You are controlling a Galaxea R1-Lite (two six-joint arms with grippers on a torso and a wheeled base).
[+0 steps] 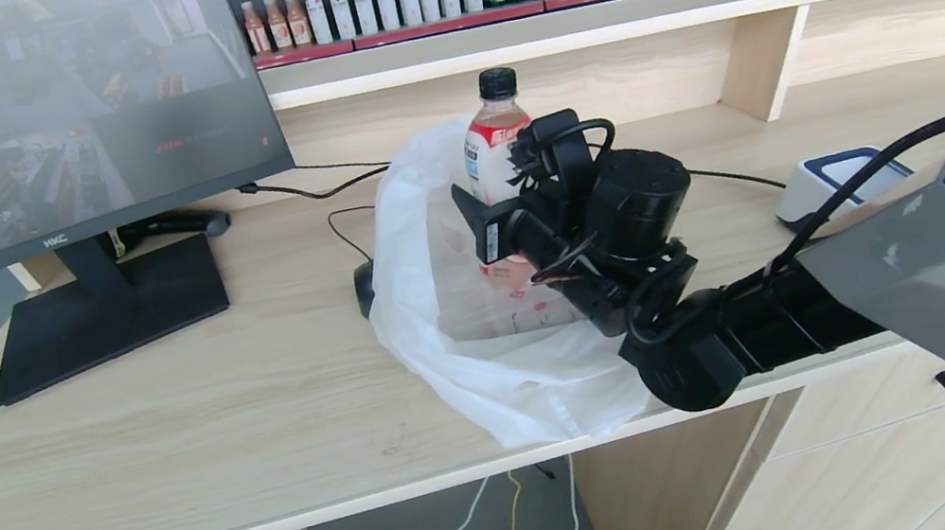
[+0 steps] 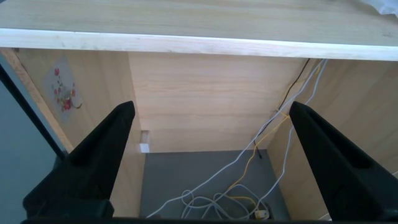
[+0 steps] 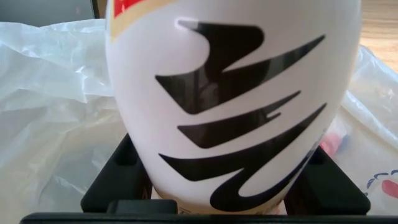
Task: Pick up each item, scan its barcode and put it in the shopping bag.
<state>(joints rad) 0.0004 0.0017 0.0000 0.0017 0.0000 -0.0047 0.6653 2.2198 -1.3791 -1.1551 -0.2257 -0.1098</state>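
A drink bottle (image 1: 496, 141) with a black cap and a white and pink label stands upright, its lower part down inside the white plastic shopping bag (image 1: 491, 377) on the wooden counter (image 1: 169, 402). My right gripper (image 1: 508, 235) is shut on the bottle's middle, at the mouth of the bag. Close up in the right wrist view, the bottle (image 3: 236, 106) sits between the black fingers (image 3: 118, 180), with the bag (image 3: 56, 124) behind it. My left gripper (image 2: 211, 162) hangs open and holds nothing, below the counter's front edge (image 2: 186, 40).
A white barcode scanner (image 1: 824, 182) sits on the counter right of the bag. A monitor (image 1: 29, 138) on a black stand fills the back left, with a black handheld device (image 1: 173, 225) behind it. Cables (image 2: 249, 180) hang under the counter. A raised shelf (image 1: 586, 25) backs the counter.
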